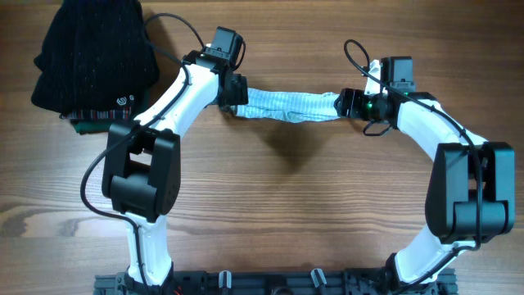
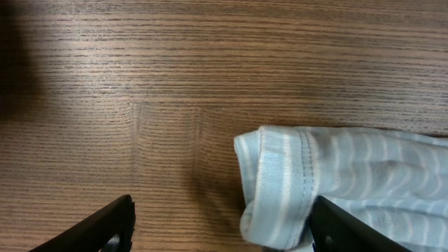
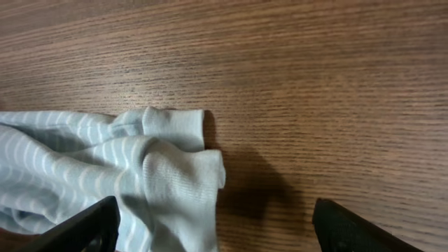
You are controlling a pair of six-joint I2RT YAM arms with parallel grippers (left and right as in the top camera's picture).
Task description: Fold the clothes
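Left end effector wide apart, gripping nothing that I can see. The pale striped garment has its hemmed end flat on the surface, touching one finger. Right end effector also wide, with the garment's other bunched end beside one finger. Overhead, I see it stretched between both; black knit garment well apart.

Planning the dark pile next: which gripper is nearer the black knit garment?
Left. The left gripper is at the near end of the striped garment, a little right of the black knit garment; the right gripper is at its far end, farther right.
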